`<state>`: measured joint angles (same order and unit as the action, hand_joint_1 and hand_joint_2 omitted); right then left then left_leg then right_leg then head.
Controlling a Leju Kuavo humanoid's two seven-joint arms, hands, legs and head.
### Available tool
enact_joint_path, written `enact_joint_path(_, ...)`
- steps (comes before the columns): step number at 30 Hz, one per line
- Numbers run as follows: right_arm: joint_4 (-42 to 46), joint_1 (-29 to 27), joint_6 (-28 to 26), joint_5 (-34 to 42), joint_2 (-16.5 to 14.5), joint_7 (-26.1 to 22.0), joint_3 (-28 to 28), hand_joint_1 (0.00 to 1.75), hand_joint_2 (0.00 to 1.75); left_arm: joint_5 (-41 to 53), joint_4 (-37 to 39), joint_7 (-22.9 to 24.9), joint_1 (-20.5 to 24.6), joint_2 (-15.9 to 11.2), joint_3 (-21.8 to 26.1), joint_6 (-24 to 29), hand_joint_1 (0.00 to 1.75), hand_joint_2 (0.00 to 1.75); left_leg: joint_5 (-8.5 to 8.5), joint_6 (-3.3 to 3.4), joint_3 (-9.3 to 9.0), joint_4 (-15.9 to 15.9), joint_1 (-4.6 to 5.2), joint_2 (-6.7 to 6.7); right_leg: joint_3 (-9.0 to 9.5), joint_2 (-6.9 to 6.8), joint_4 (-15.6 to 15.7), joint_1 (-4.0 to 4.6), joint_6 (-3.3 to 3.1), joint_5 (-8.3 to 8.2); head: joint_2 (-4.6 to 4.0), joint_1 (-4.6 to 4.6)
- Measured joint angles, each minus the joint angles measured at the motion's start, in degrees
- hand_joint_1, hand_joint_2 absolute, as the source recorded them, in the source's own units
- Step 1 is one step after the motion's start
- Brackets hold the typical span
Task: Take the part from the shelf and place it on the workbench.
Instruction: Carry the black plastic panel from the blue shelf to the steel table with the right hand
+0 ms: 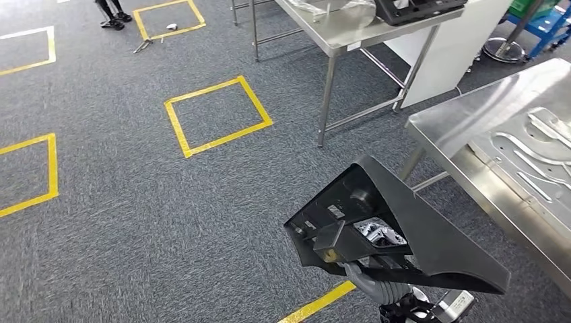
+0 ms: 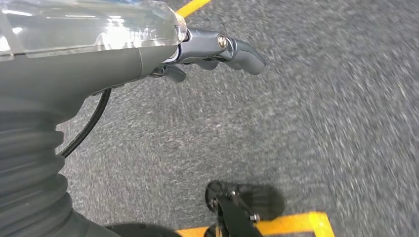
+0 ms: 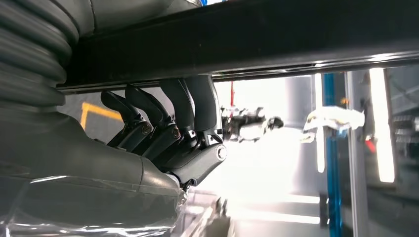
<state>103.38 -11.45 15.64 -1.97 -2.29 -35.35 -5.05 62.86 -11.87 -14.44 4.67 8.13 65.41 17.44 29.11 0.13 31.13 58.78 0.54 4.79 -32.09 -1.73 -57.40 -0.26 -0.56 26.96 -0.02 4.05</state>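
The right hand (image 3: 168, 133) gripped the part (image 1: 411, 229) from beneath, its dark fingers (image 3: 188, 106) curled up against the underside. The left hand (image 2: 217, 52) hung over the carpet (image 1: 135, 215) with fingers curled in on nothing. The part was a black, wedge-shaped plastic piece, hollow on its near face, carried above the floor just short of the table (image 1: 444, 134) at the right. The steel table's corner lay close ahead; its top bore a stamped metal sheet (image 1: 539, 155). Open carpet with yellow squares (image 1: 219, 114) spread to the left, another table (image 1: 337, 33) beyond.
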Motion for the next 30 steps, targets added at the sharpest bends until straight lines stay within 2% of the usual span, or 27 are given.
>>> enact_joint_path(1,0.21,-0.31,-0.33,0.14,0.07,-0.02,0.16,1.75,1.75,0.31,0.00,-0.09,-0.01,0.03,-0.10,-0.10,0.00,1.75,1.55,-0.29,0.84,2.21,-0.15,-1.29,0.00,0.59,0.17,-0.23,-0.31,-0.21,0.00,0.00)
enact_joint_path(2,0.48,-0.62,-0.58,0.24,0.10,-0.04,0.37,1.75,1.75,0.61,0.00,-0.14,-0.05,0.04,-0.21,-0.21,0.00,1.75,3.56,-0.53,2.20,5.60,-0.40,-2.76,-0.10,1.16,0.19,-0.27,-0.49,-0.32,0.00,0.01)
enact_joint_path(3,0.75,-0.94,-0.77,0.27,0.12,-0.05,0.62,1.75,1.75,0.91,0.00,-0.16,-0.13,0.05,-0.35,-0.32,0.00,1.75,5.62,-0.71,3.87,9.64,-0.57,-3.63,-0.20,1.80,0.17,-0.29,-0.61,-0.40,0.00,0.00)
enact_joint_path(4,1.01,-1.33,-0.89,0.29,0.13,-0.05,0.88,1.75,1.75,1.19,0.00,-0.16,-0.22,0.08,-0.53,-0.43,0.00,1.75,7.09,-0.87,5.40,13.30,-0.73,-4.00,-0.26,2.49,0.13,-0.28,-0.66,-0.44,0.00,0.00)
enact_joint_path(5,1.23,-1.73,-0.94,0.29,0.15,-0.06,1.14,1.75,1.75,1.40,0.00,-0.16,-0.26,0.09,-0.75,-0.50,0.00,1.75,7.54,-1.00,6.27,15.44,-0.89,-4.15,-0.29,3.24,0.06,-0.28,-0.67,-0.48,0.00,0.01)
enact_joint_path(6,1.39,-2.06,-0.97,0.29,0.16,-0.06,1.36,1.75,1.75,1.59,0.00,-0.17,-0.26,0.10,-0.97,-0.57,0.00,1.75,6.81,-1.10,6.16,15.37,-1.05,-4.21,-0.30,4.00,-0.02,-0.30,-0.64,-0.49,0.00,0.00)
enact_joint_path(7,1.55,-2.31,-0.97,0.29,0.16,-0.06,1.54,1.75,1.75,1.71,0.00,-0.18,-0.23,0.11,-1.15,-0.61,0.00,1.75,5.06,-1.16,5.02,13.05,-1.22,-4.40,-0.28,4.80,-0.15,-0.34,-0.55,-0.48,0.00,0.00)
enact_joint_path(8,1.76,-2.50,-0.97,0.29,0.17,-0.06,1.72,1.75,1.75,1.81,0.00,-0.19,-0.16,0.11,-1.27,-0.66,0.00,1.75,2.76,-1.20,3.11,9.00,-1.44,-5.17,-0.29,5.58,-0.33,-0.40,-0.38,-0.43,0.00,0.01)
enact_joint_path(9,2.01,-2.65,-0.97,0.30,0.17,-0.06,1.91,1.75,1.75,1.91,0.00,-0.20,-0.10,0.11,-1.31,-0.71,0.00,1.75,1.14,-1.18,1.25,4.94,-1.65,-6.80,-0.40,6.28,-0.59,-0.39,-0.10,-0.37,0.00,0.00)
enact_joint_path(10,2.28,-2.76,-0.97,0.29,0.19,-0.07,2.09,1.75,1.75,1.99,0.00,-0.24,-0.06,0.11,-1.34,-0.76,0.00,1.75,0.11,-1.12,-0.15,1.81,-1.80,-8.29,-0.63,6.96,-0.85,-0.39,0.26,-0.36,0.00,0.00)
enact_joint_path(11,2.53,-2.86,-0.98,0.30,0.21,-0.07,2.24,1.75,1.75,2.05,0.00,-0.27,-0.05,0.11,-1.37,-0.82,0.00,1.75,-0.24,-1.02,-0.89,-0.01,-1.83,-9.49,-0.96,7.57,-1.02,-0.45,0.68,-0.43,0.00,0.00)
enact_joint_path(12,2.71,-2.97,-1.00,0.30,0.23,-0.08,2.37,1.75,1.75,2.08,0.00,-0.30,-0.04,0.10,-1.42,-0.87,0.00,1.75,-0.05,-0.81,-1.00,-0.46,-1.74,-9.94,-1.29,8.21,-1.05,-0.51,1.15,-0.61,0.00,0.00)
enact_joint_path(13,2.85,-3.11,-1.05,0.29,0.25,-0.08,2.49,1.75,1.75,2.13,0.00,-0.32,-0.03,0.10,-1.50,-0.92,0.00,1.75,-0.19,-0.52,-0.97,-0.61,-1.64,-9.37,-1.59,8.87,-0.97,-0.63,1.61,-0.86,0.00,0.00)
enact_joint_path(14,2.98,-3.32,-1.15,0.30,0.28,-0.08,2.66,1.75,1.75,2.25,0.00,-0.27,0.02,0.10,-1.61,-0.98,0.00,1.75,-0.42,-0.10,-0.97,-0.82,-1.65,-8.64,-1.80,8.89,-1.04,-0.77,1.96,-0.89,0.00,0.00)
enact_joint_path(15,3.12,-3.52,-1.31,0.30,0.32,-0.08,2.89,1.75,1.75,2.43,0.00,-0.18,0.08,0.11,-1.78,-1.06,0.00,1.75,-0.66,0.37,-0.99,-1.08,-1.69,-7.95,-2.20,8.05,-1.65,-0.72,2.22,-0.43,0.00,-0.01)
enact_joint_path(16,3.24,-3.63,-1.49,0.30,0.35,-0.08,3.12,1.75,1.75,2.71,0.00,-0.01,0.14,0.13,-2.01,-1.17,0.00,1.75,-0.89,0.77,-1.00,-1.37,-1.73,-7.18,-3.04,6.59,-3.36,-0.67,2.40,0.73,0.00,-0.01)
enact_joint_path(18,3.49,-3.69,-1.73,0.31,0.39,-0.08,3.48,1.75,1.75,3.24,0.00,0.50,0.14,0.13,-2.50,-1.39,0.00,1.75,-1.05,1.24,-0.93,-1.60,-1.55,-5.57,-6.17,3.37,-10.16,-0.53,2.67,4.52,0.00,-0.01)
enact_joint_path(20,3.62,-3.75,-1.77,0.31,0.39,-0.08,3.63,1.75,1.75,3.57,0.00,0.94,0.07,0.10,-2.75,-1.49,0.00,1.75,-1.00,1.37,-0.85,-1.58,-1.34,-4.04,-9.25,2.41,-16.89,-0.60,2.94,7.17,0.00,-0.01)
enact_joint_path(21,3.65,-3.79,-1.76,0.31,0.39,-0.08,3.66,1.75,1.75,3.64,0.00,1.04,0.05,0.09,-2.77,-1.50,0.00,1.75,-0.97,1.41,-0.83,-1.57,-1.30,-3.60,-9.99,2.32,-18.50,-0.63,3.01,7.62,0.00,-0.01)
enact_joint_path(27,3.66,-3.82,-1.76,0.31,0.39,-0.08,3.69,1.75,1.75,3.66,0.00,1.12,0.06,0.09,-2.77,-1.51,0.00,1.75,-0.96,1.42,-0.83,-1.57,-1.28,-3.26,-10.21,2.28,-19.05,-0.65,3.06,7.55,0.00,-0.01)
enact_joint_path(29,3.67,-3.85,-1.77,0.31,0.39,-0.08,3.75,1.75,1.75,3.67,0.00,1.19,0.13,0.09,-2.80,-1.52,0.00,1.75,-0.92,1.40,-0.88,-1.57,-1.25,-2.73,-9.50,2.15,-17.80,-0.66,3.08,6.47,0.00,-0.01)
enact_joint_path(30,3.71,-3.86,-1.77,0.30,0.39,-0.07,3.81,1.75,1.75,3.67,0.00,1.25,0.21,0.09,-2.85,-1.52,0.00,1.75,-0.86,1.35,-0.95,-1.57,-1.24,-2.28,-8.16,1.89,-15.40,-0.65,3.03,5.08,0.00,-0.01)
